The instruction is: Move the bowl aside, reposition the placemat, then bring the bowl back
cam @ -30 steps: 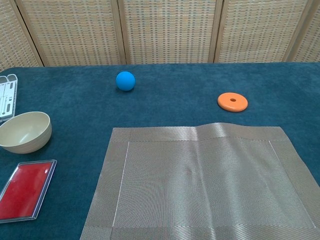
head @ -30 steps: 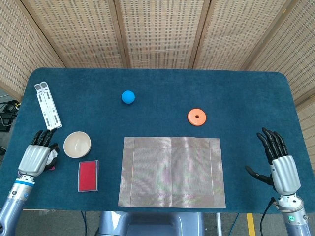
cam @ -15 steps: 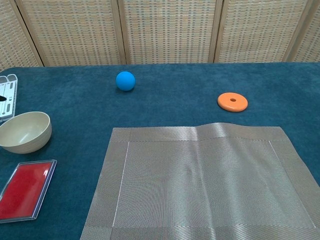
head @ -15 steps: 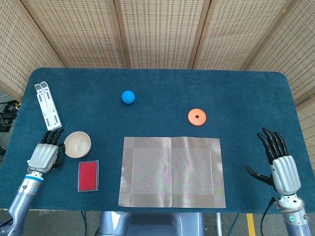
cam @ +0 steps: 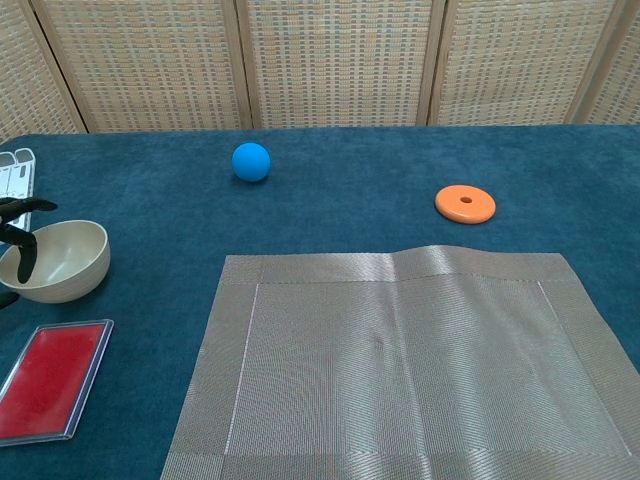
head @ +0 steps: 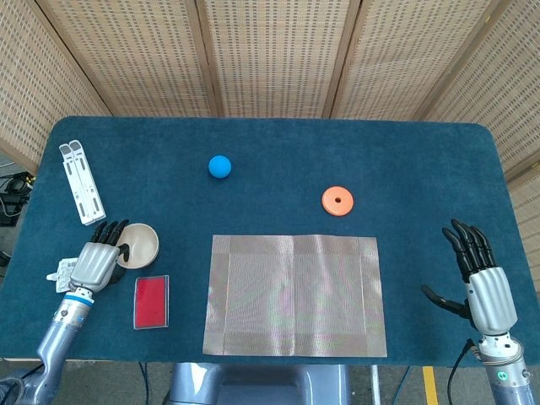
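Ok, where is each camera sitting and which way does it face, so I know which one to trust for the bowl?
Head view: high above the near table edge, looking steeply down on the table; shows left hand at the bowl and right hand, open.
Chest view: low at the near edge, looking across toward the screens; only left hand fingertips over the bowl rim.
Shared: bowl, placemat, blue ball, orange disc, red case.

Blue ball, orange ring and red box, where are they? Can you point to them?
blue ball (head: 219,166), head view, middle of the ball.
orange ring (head: 337,201), head view, on its flat band beside the hole.
red box (cam: 48,380), chest view, middle of its red top.
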`<state>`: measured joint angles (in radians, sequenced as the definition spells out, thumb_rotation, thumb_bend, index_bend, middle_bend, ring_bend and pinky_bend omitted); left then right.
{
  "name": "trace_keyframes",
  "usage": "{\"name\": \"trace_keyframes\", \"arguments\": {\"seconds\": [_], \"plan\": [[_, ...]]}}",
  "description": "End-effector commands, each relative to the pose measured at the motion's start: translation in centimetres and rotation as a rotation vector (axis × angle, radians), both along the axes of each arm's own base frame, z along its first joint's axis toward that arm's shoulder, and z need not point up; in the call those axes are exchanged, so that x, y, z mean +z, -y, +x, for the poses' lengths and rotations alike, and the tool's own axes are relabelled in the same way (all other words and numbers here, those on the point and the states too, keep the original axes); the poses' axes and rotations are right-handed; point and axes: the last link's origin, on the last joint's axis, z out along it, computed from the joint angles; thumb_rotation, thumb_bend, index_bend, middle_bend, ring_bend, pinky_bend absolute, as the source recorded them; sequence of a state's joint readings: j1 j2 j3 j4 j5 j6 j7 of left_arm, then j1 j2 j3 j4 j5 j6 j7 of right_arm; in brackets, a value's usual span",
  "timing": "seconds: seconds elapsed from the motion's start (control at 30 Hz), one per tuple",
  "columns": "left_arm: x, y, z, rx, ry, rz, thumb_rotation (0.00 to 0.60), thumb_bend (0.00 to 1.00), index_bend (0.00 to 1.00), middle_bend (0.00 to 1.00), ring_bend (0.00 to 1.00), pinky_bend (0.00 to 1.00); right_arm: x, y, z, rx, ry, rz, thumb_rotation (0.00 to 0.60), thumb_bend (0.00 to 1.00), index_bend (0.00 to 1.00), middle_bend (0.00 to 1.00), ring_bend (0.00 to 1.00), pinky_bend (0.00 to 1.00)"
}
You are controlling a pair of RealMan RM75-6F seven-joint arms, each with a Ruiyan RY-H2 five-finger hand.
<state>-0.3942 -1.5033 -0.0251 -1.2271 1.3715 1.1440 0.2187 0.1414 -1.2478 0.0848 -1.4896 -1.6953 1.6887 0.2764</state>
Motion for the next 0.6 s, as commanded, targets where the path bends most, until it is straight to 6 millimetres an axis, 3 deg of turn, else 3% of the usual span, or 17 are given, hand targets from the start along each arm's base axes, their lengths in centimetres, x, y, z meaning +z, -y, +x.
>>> {"name": "trace_keyframes", "arguments": {"seconds": [0.03,0.3,0.6], "plan": [[-0.6,-0.2,0.3,-0.008,-0.008,-0.009,0.6,0.37,0.58,0.0,0.0,0.0,0.0,0.0,0.0,0.0,0.0,0.002,0.6,0.3,0.02,0.0,0.0,0.0],[-1.9,-0.4,1.1,-0.021,-0.02,-0.022,0.6,0.52,0.64,0.0,0.0,0.0,0.2,-0.1,0.0,0.003,0.013,0.004,0.6,0.3,0.02,0.0,0.0,0.0],[-1.3,-0.4,3.1,-0.08,0.023,-0.008,0.6,0.52,0.66,0.0,0.0,0.0,0.5,-0.1,0.1,0.008,0.024,0.001,0.6,0.3,0.02,0.0,0.0,0.0]]}}
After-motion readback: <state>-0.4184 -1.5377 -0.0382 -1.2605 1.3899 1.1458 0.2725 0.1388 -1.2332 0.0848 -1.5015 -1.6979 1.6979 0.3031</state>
